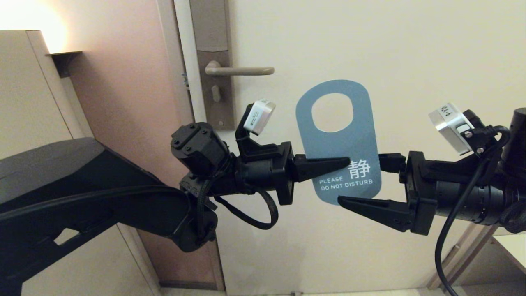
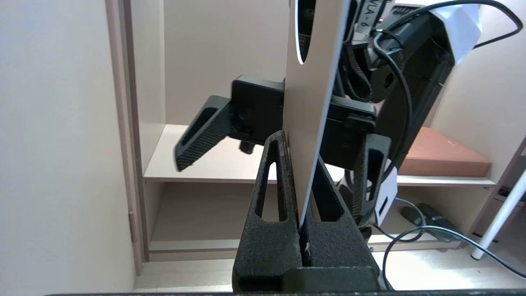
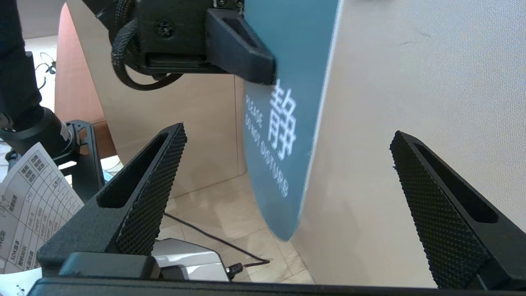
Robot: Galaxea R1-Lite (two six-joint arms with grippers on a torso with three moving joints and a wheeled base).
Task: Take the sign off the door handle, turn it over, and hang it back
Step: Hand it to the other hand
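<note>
Sign (image 1: 343, 142) is off the door handle (image 1: 240, 70) right now, hanging in mid-air in front of the door (image 1: 411, 53), below and to the right of the lever, blue "PLEASE DO NOT DISTURB" face toward the robot's head.

Going left to right: the left arm comes in from the lower left, and the left end effector (image 1: 343, 163) is clamped fully shut on the sign, pinching it at its left edge just under the big hole, tips reaching toward the printed character. The left wrist view shows the card edge-on, squeezed between the two fingers (image 2: 273, 193), with its pale back face showing. Further right, the right end effector (image 1: 357, 181) sits at the sign's right edge with its jaws spread as wide as they go, holding nothing. One finger is in front of the bottom of the card, the other is behind it, so the lower part of the sign sits in the gap.

Handling-wise, this thing looks like a thin, light card, stiff enough to stand upright from one pinch, probably slick on its printed face. It'd likely bend if squeezed near the hole's narrow rim, so the solid lower half is the safer spot to grab. Looks like a handover setup for the flip; the turn-over and rehang aren't done yet.
</note>
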